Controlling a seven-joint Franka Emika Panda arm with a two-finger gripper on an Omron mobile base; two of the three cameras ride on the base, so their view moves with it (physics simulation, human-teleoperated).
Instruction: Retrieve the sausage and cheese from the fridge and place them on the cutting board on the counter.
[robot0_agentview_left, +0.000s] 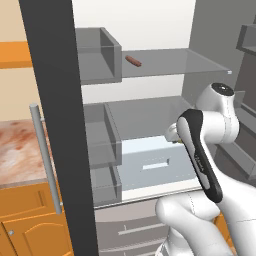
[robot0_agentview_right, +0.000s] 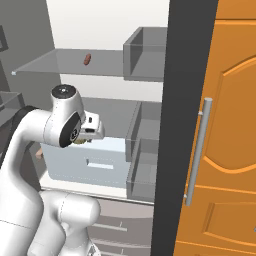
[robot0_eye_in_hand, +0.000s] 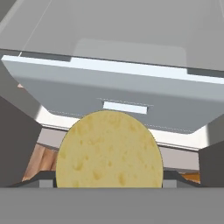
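The cheese (robot0_eye_in_hand: 109, 151), a pale-yellow round chunk with small holes, sits between my gripper's (robot0_eye_in_hand: 109, 184) two fingertips, and the gripper is shut on it. In the base views the hand (robot0_agentview_right: 86, 131) hangs in front of the open fridge (robot0_agentview_left: 150, 30) at the height of the pale drawer (robot0_agentview_left: 155, 160), and a sliver of the cheese (robot0_agentview_left: 176, 141) shows under it. The sausage (robot0_agentview_left: 133, 61), a short reddish-brown cylinder, lies on the upper glass shelf, also seen from the right (robot0_agentview_right: 87, 59). The marbled counter (robot0_agentview_left: 15, 150) is at the left. The cutting board is out of view.
Open fridge doors with black edges and bar handles flank the arm on both sides (robot0_agentview_left: 55, 125) (robot0_agentview_right: 187, 125). Grey bins (robot0_agentview_left: 97, 55) hang along the fridge's side. Orange cabinets (robot0_agentview_right: 235, 150) stand to the right, and grey lower drawers (robot0_agentview_left: 130, 225) lie beneath.
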